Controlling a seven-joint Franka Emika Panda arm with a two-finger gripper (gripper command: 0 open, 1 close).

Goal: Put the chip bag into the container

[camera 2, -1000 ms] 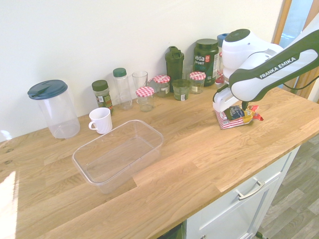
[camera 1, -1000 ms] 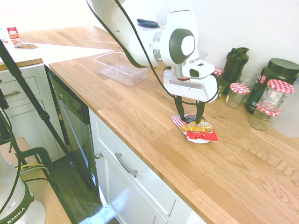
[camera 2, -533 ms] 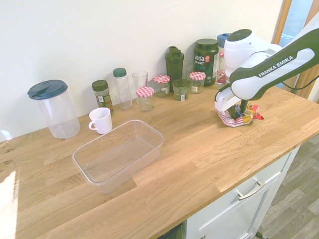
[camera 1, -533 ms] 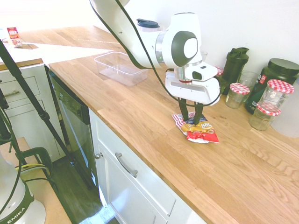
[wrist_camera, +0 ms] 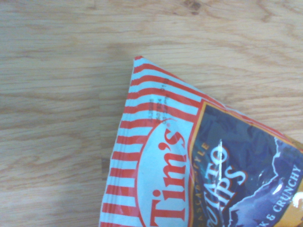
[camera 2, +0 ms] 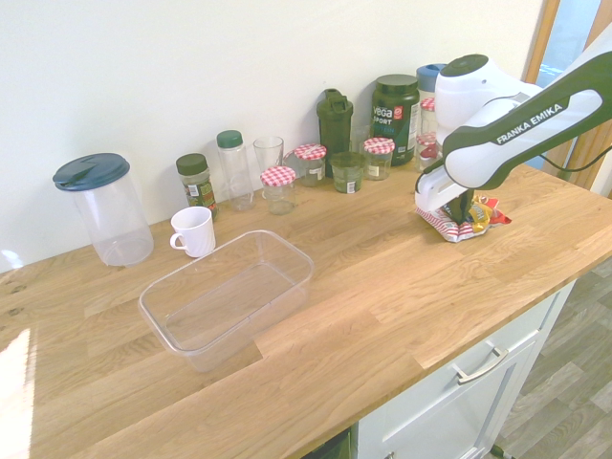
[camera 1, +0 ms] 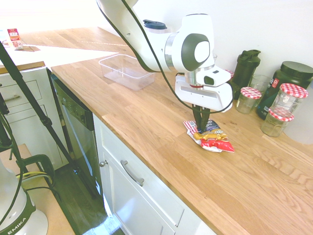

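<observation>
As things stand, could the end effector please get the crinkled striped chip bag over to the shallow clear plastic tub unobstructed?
Probably yes: the end effector pinches the chip bag, and bare wooden counter lies between it and the open-topped tub.

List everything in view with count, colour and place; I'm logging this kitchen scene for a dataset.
chip bag: one, red, yellow, blue, on the counter under the gripper
container: one, clear, empty, mid-counter
pitcher: one, clear, dark lid, by the wall
mug: one, white, behind the container
checked-lid jars: four, clear, along the wall
green bottles: two, dark, by the wall
counter: wood
gripper: one, dark fingers closed on the chip bag
</observation>
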